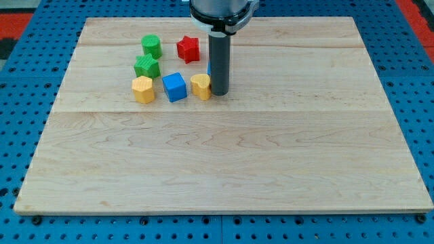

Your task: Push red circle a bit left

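a pale wooden table [224, 163] of glued planks lies on a blue pegboard [420, 102] full of holes. i carry no jaws, only a smooth dark rod; my tip [219, 93] rests on the wood, touching the right side of a yellow block [201, 87] whose shape i cannot tell. left of it sit a blue cube [174, 87] and a yellow hexagon-like block [142, 89]. above them are a green star-like block [146, 66], a green cylinder [151, 46] and a red star-like block [188, 49]. a red circle does not show.
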Tool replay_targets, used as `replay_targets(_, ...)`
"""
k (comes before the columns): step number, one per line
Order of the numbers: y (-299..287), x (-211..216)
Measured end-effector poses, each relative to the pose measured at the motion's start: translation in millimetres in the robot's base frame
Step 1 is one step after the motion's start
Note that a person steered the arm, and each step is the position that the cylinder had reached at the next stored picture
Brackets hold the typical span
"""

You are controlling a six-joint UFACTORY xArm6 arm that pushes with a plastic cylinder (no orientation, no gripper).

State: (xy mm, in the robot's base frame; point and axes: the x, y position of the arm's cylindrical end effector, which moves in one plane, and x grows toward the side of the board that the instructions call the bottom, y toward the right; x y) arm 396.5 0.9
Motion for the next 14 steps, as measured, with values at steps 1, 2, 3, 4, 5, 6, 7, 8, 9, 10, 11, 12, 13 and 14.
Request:
replay_targets(1, 0, -21)
replay_targets(2, 2, -22)
replay_targets(3, 10, -20)
replay_targets(4, 48, -27)
replay_targets(5, 96, -34)
replay_targets(6, 174, -19)
replay_targets(7, 216, -8)
replay_targets(8, 224, -15)
replay_targets(9, 227, -33)
replay_targets(10, 239, -51)
replay_targets(11, 259, -63)
replay_targets(12, 275, -79)
replay_targets(13, 280, -90)
replay_targets(14, 273, -90)
